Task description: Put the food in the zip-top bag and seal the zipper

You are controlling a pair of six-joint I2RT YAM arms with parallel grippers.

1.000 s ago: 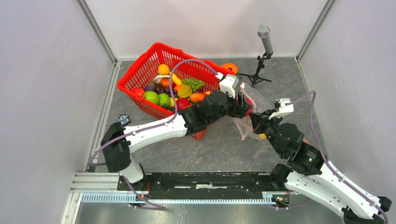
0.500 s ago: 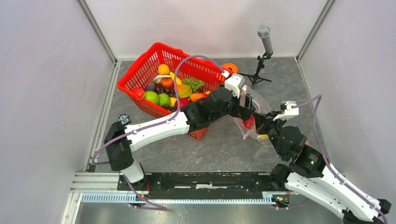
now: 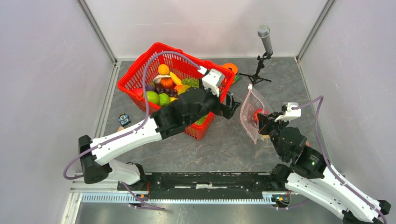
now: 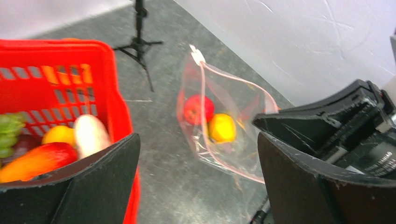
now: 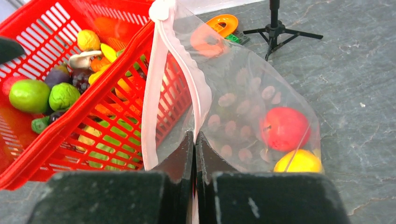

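Note:
My right gripper [image 5: 194,135] is shut on one lip of the zip-top bag [image 5: 247,93] and holds it upright off the floor. The mouth gapes toward the basket, and the pale-pink zipper [image 5: 153,93] runs down both lips. Inside the bag [image 3: 252,114] lie a red fruit [image 5: 285,128] and a yellow one [image 5: 299,162]. My left gripper [image 3: 232,105] hangs wide open and empty between the basket and the bag [image 4: 224,116], apart from both. More food [image 3: 170,91] is piled in the red basket.
The red mesh basket [image 3: 140,77] stands at the back left, with its near wall [image 4: 119,93] close to my left finger. A microphone on a tripod [image 3: 264,46] stands at the back right. A flat orange e-shaped piece [image 3: 229,68] lies behind the basket.
My left gripper opened at the bag's mouth, left the red fruit inside, and drew back left toward the basket. The right gripper has held the bag nearly still.

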